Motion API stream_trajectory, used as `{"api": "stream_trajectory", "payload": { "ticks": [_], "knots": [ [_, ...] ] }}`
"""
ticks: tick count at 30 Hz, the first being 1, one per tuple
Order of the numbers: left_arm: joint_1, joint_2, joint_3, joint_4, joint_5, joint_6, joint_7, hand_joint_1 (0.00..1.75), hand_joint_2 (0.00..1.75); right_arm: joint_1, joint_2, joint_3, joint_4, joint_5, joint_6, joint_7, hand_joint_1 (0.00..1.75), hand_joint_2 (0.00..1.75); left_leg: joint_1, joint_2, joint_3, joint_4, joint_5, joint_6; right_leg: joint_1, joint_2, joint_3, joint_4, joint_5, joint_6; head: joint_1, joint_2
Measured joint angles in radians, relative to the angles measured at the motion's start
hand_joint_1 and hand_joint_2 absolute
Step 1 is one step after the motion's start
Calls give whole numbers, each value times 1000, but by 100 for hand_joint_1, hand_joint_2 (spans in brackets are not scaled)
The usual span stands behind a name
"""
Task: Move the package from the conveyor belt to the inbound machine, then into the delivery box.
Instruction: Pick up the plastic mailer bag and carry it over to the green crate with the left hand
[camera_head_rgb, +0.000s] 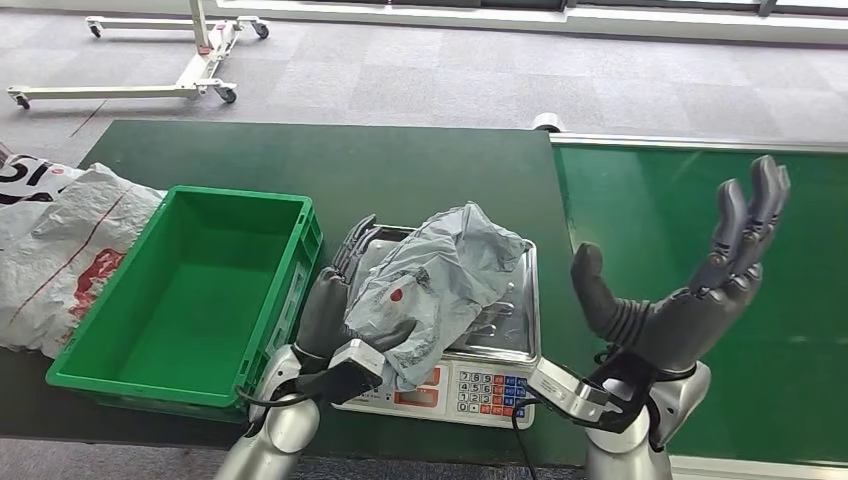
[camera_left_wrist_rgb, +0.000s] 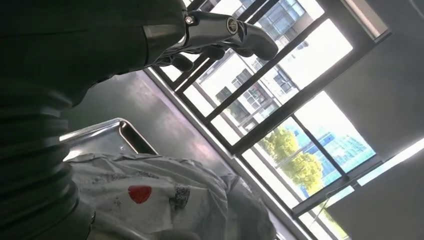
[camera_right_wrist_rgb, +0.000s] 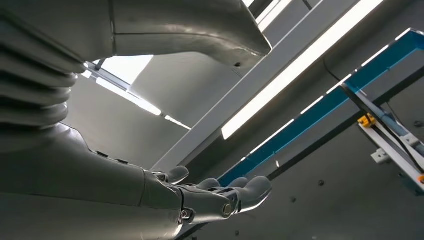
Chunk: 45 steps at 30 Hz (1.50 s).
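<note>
A crumpled grey plastic package (camera_head_rgb: 445, 265) with a red spot lies on the steel tray of the weighing scale (camera_head_rgb: 520, 335). My left hand (camera_head_rgb: 330, 300) stands against the package's left side, its fingers straight and spread, the thumb lying along the package's front. In the left wrist view the fingers (camera_left_wrist_rgb: 220, 30) stretch well apart from the package (camera_left_wrist_rgb: 165, 200). My right hand (camera_head_rgb: 690, 290) is raised to the right of the scale with nothing in it, palm turned inward and fingers pointing up. The right wrist view shows that hand (camera_right_wrist_rgb: 100, 170) against the ceiling.
A green crate (camera_head_rgb: 190, 300) stands empty just left of the scale. The green conveyor belt (camera_head_rgb: 680, 220) runs on the right. A white printed sack (camera_head_rgb: 60, 250) lies at the far left. A white wheeled frame (camera_head_rgb: 200, 60) stands on the floor behind the table.
</note>
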Motion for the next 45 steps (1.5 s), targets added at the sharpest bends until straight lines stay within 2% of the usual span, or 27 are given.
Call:
{"api": "stream_trajectory", "payload": {
  "ticks": [8,17,21,29,38,41,43,45],
  "knots": [
    [-128,-60,-57,302,-116,14,56,0,175,1,1,4,-6,-13,1,0,0,175,0,0,0,0,0,0,0,0,0,0,1,1,0,0],
    [-178,-76,-86,438,-172,13,84,0,175,1,2,6,-6,-21,1,0,0,175,0,0,0,0,0,0,0,0,0,0,0,0,0,0],
    [-206,-80,-121,508,-248,4,123,175,175,1,2,6,-5,-29,2,0,0,175,0,-1,0,0,0,0,0,-1,1,0,0,0,0,0],
    [-270,-100,-158,629,-299,14,138,175,175,0,2,6,5,-34,2,0,0,175,0,-2,1,0,1,1,0,-2,3,0,0,0,0,0],
    [-297,-104,-163,670,-342,49,163,175,175,0,2,6,10,-31,2,0,0,175,0,-2,2,0,1,1,0,-2,3,0,0,0,0,0],
    [-297,-104,-162,665,-344,115,173,175,175,0,2,6,10,-25,2,0,0,175,0,-2,1,0,1,1,0,-2,2,0,0,0,0,0],
    [-287,-100,-156,638,-339,213,188,175,175,0,2,5,10,-19,2,1,0,175,0,-2,1,0,1,0,0,-2,2,0,0,0,0,0],
    [-274,-87,-135,581,-353,355,224,175,175,1,2,4,10,-15,2,1,0,175,0,-2,0,0,1,0,0,-2,1,0,0,0,0,0]
  ]
}}
